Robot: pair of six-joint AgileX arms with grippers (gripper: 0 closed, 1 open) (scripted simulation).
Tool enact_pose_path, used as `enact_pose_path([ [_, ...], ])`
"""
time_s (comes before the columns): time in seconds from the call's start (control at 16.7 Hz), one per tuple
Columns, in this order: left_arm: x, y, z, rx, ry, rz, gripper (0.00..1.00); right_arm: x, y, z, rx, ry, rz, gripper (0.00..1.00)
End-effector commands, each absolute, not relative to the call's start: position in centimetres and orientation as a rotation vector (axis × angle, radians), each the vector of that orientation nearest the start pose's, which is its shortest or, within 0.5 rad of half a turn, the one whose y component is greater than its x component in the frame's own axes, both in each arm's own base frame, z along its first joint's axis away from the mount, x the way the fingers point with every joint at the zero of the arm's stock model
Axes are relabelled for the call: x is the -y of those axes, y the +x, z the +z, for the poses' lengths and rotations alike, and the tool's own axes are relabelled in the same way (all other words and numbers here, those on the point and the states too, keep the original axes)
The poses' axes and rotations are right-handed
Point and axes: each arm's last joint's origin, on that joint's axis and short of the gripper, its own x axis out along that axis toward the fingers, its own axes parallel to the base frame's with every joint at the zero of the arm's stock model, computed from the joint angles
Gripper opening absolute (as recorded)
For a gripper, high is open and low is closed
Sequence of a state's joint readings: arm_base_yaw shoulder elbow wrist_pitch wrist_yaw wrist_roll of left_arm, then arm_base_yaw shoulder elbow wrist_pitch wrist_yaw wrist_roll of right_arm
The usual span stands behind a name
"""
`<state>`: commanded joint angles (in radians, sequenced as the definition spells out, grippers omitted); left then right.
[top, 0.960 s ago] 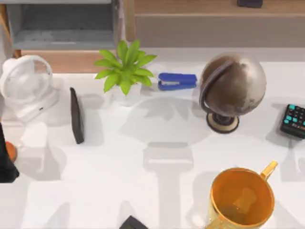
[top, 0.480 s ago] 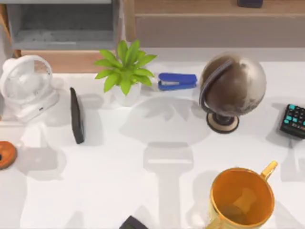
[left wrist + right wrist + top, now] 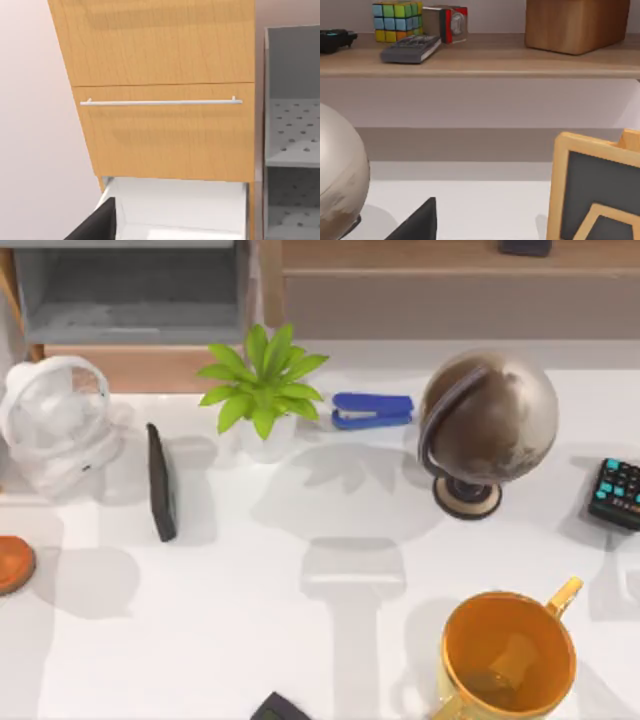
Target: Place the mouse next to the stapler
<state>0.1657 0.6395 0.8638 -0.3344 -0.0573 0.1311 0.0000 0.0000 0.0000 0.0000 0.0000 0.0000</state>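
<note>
Blue stapler (image 3: pixel 372 410) lies at the bench's (image 3: pixel 300 640) rear, between potted plant (image 3: pixel 262 380) and globe (image 3: pixel 487 420). Orange mug (image 3: pixel 508 652) stands front right. State of either arm's fingers: cannot tell.

Bright even light, soft grey shadows across the white table (image 3: pixel 250 590), no glare
</note>
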Motion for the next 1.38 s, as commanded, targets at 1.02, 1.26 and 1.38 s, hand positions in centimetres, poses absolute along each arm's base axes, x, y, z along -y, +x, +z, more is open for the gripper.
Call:
enact_pose_path([
  [1.02,-16.6,45.4,26.6,-1.188,-0.047,0.201,1.0,0.1,10.6,16.0,0.0,0.0,0.0,1.0],
  [1.26,-17.2,47.9,18.6,-1.413,-0.1,0.145,1.0,0.1,10.6,16.0,0.0,0.0,0.0,1.0],
  [1.38,-17.1,48.4,16.8,-1.457,-0.106,0.128,1.0,0.1,10.6,16.0,0.0,0.0,0.0,1.0],
])
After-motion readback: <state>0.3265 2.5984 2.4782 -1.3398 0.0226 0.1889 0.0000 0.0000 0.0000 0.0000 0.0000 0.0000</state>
